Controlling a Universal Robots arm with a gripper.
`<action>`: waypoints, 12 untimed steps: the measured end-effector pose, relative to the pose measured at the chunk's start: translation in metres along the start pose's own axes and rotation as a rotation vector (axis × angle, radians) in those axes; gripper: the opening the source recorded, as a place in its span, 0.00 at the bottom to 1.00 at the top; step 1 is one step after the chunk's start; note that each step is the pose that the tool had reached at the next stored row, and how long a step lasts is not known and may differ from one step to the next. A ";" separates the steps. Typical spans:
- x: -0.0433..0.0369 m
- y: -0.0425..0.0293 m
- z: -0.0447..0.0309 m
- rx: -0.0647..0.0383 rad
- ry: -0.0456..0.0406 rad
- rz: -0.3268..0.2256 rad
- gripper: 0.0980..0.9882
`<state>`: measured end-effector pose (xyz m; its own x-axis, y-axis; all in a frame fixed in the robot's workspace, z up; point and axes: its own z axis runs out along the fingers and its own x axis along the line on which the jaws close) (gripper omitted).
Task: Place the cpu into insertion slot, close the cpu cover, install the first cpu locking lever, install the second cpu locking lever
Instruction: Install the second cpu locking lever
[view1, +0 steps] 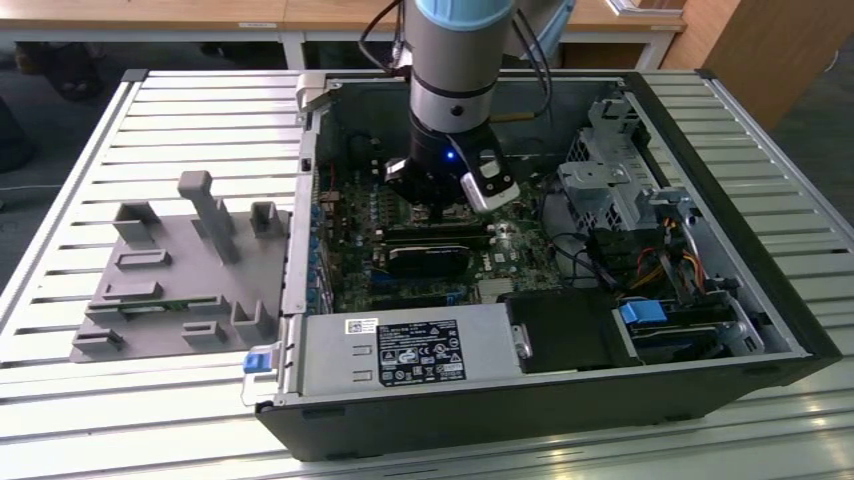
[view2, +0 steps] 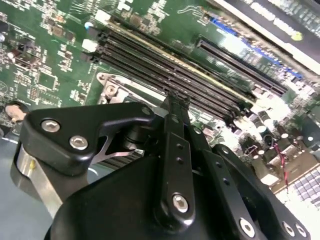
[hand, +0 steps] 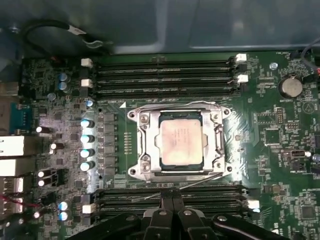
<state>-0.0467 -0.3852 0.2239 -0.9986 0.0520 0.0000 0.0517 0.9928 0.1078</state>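
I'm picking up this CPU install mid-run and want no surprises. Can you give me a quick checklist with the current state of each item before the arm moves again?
1. The cpu lies in the insertion slot: ok.
2. The cpu cover is down around the chip: ok, it frames the silvery face.
3. Both locking levers latched: cannot tell.
4. The gripper holds nothing: ok, the fingers are together with nothing between them.
5. The gripper sits over the memory slots beside the socket, not on the chip: ok.
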 end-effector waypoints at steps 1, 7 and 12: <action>0.0011 -0.0005 0.0000 -0.002 0.0002 0.000 0.01; 0.0045 -0.0014 0.0011 -0.013 0.0007 0.000 0.01; 0.0090 -0.0030 0.0027 -0.020 0.0008 0.000 0.01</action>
<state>-0.0559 -0.3874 0.2209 -0.9986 0.0520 0.0008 0.0516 0.9905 0.1278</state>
